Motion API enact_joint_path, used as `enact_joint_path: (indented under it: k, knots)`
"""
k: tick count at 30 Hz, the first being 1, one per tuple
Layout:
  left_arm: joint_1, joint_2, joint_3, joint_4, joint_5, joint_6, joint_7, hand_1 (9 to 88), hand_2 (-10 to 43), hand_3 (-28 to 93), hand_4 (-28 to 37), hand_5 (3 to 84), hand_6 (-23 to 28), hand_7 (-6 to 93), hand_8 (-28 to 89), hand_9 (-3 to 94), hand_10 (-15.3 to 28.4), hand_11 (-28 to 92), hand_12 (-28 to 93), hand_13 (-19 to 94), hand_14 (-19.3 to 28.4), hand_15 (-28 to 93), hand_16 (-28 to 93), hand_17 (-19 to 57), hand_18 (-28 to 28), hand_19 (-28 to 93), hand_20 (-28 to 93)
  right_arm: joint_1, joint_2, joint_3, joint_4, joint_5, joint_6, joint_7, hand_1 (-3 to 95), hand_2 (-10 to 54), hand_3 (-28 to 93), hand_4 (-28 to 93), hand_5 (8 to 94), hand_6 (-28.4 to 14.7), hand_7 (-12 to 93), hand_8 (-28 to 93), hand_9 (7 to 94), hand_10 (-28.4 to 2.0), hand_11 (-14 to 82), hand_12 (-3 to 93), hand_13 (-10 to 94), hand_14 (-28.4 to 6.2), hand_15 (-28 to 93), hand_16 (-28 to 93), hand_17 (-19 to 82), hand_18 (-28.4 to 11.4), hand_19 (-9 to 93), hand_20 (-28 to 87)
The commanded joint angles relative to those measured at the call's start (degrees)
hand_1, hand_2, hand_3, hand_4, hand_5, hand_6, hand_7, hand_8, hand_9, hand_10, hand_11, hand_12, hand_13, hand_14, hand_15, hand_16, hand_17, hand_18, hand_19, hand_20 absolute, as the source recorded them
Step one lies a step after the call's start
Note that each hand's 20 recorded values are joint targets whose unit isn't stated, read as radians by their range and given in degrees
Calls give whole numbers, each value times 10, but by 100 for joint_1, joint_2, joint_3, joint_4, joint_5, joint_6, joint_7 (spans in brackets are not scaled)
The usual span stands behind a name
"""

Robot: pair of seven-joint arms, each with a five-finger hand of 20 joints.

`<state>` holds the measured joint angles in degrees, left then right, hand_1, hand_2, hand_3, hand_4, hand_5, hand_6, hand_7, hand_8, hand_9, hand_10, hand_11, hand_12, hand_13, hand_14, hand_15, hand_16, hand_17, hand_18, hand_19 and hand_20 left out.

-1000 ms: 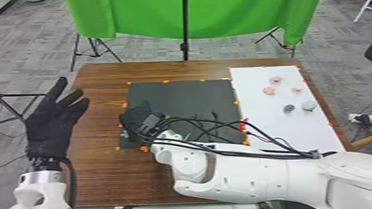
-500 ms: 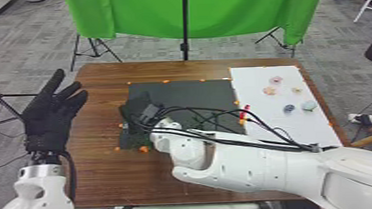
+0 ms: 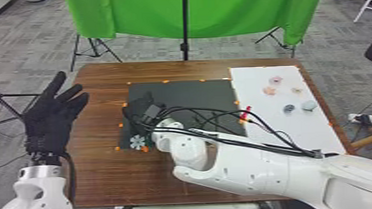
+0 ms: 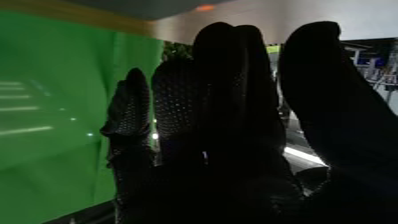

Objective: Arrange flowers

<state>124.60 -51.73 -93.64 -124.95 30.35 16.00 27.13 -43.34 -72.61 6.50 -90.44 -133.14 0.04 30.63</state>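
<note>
In the head view, my right hand (image 3: 140, 110) is over the left part of the black mat (image 3: 195, 94). A pale grey-blue flower (image 3: 138, 141) lies at the mat's near left corner, apart from that hand. The right wrist view has my right hand (image 4: 218, 110) with fingers straight, the hand open and holding nothing visible. On the white sheet (image 3: 263, 115) lie a pink flower (image 3: 276, 80), a peach flower (image 3: 269, 90), a small beige one (image 3: 296, 90), a dark grey-blue one (image 3: 289, 108) and a pale greenish one (image 3: 309, 105). My left hand (image 3: 50, 119) stands open beyond the table's left edge.
A red object (image 3: 246, 113) lies by the white sheet's left edge, next to the right arm's loose cables (image 3: 277, 134). Orange marks (image 3: 165, 81) line the mat. The white right arm (image 3: 255, 165) spans the table's near right part. A green cloth (image 3: 135, 16) hangs behind.
My right hand has shifted slightly away from the near edge, and the pale grey-blue flower has come into sight at the mat's corner. The cables are still by the red object. My left hand stays nearly still.
</note>
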Motion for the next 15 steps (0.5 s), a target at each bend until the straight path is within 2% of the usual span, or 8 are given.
enact_joint_path:
  k: [1,3,4,6,7,9,12,15]
  knots:
    - [726,-159,-114,-185,-26,119,127,226,68,818,-271,347,70,81,-82,354,203,234,109,231,284,594,-107,-86,284,562,49,-250,410,480,-776,573,532,366,405,-95,762,-283,670,19,174,-130,743,-100,508,265,654,-78,776,209,226,-223,812,436]
    - [835,-185,-143,-175,-78,149,191,224,68,818,-272,347,70,82,-83,354,204,233,109,231,284,594,-107,-86,284,563,49,-442,567,868,-1031,779,548,386,398,-95,767,-283,670,18,174,-130,741,-104,518,255,653,-80,776,208,226,-223,812,437]
    - [800,-231,-118,-117,-129,128,166,224,68,819,-272,347,69,82,-83,354,203,234,109,231,284,594,-107,-85,284,563,49,-509,676,1027,-1161,891,627,489,395,-95,769,-283,671,16,174,-130,738,-106,519,251,652,-82,775,207,226,-223,812,437]
    - [949,-183,-78,-75,-533,102,420,222,67,818,-274,347,69,82,-83,355,203,235,110,231,284,594,-107,-84,284,564,50,-712,861,1431,-1396,980,666,514,390,-95,775,-283,673,12,172,-130,735,-110,523,240,649,-85,771,205,226,-224,811,435]
    - [958,-191,-53,-37,-636,118,482,219,68,817,-276,347,69,82,-83,355,203,235,110,232,284,595,-106,-84,284,566,51,-790,958,1627,-1506,1043,685,545,388,-95,776,-283,672,10,170,-130,735,-110,525,236,645,-87,770,204,224,-225,810,434]
    - [1126,-172,-58,-43,-655,266,547,215,68,816,-279,348,68,82,-83,357,203,236,111,235,284,596,-106,-83,284,568,54,-1021,1143,2075,-1753,1298,629,615,386,-95,779,-283,665,7,168,-129,735,-111,528,230,639,-91,768,202,220,-227,807,432]
    - [1263,-242,-75,-35,-609,181,604,203,68,818,-281,350,68,80,-84,360,201,238,112,236,284,596,-105,-81,284,576,61,-1348,1537,2663,-2082,1499,618,735,381,-95,778,-283,645,-1,163,-127,704,-125,488,201,623,-97,761,196,210,-229,801,428]
    - [1260,-359,-45,-17,-464,221,488,198,69,819,-282,352,68,79,-83,361,200,238,112,237,284,597,-104,-80,284,580,69,-1847,2148,3262,-2428,1649,729,878,373,-95,780,-283,622,-7,159,-126,677,-133,454,185,599,-106,753,188,197,-232,790,424]
